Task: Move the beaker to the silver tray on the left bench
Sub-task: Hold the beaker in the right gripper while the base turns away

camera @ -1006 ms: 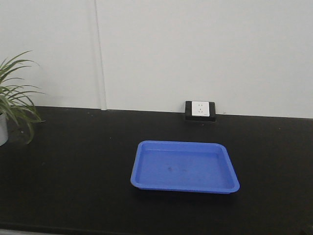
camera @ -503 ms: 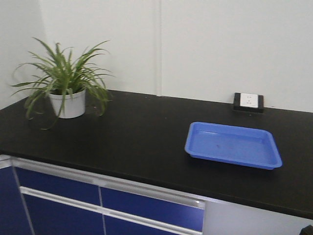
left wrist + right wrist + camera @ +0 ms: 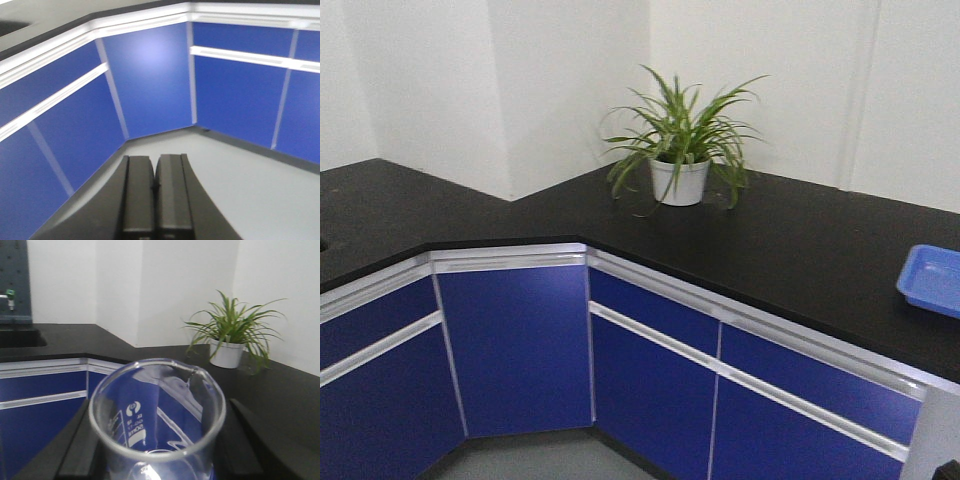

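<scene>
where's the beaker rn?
Right wrist view, bottom centre: the beaker is held between the right gripper fingers, with the potted plant on the black counter behind it to the right.

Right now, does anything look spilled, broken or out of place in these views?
Nothing stands out. The beaker sits upright in the right gripper, with no visible crack or liquid. The potted plant stands straight on the black counter, and no spill shows there.
</scene>
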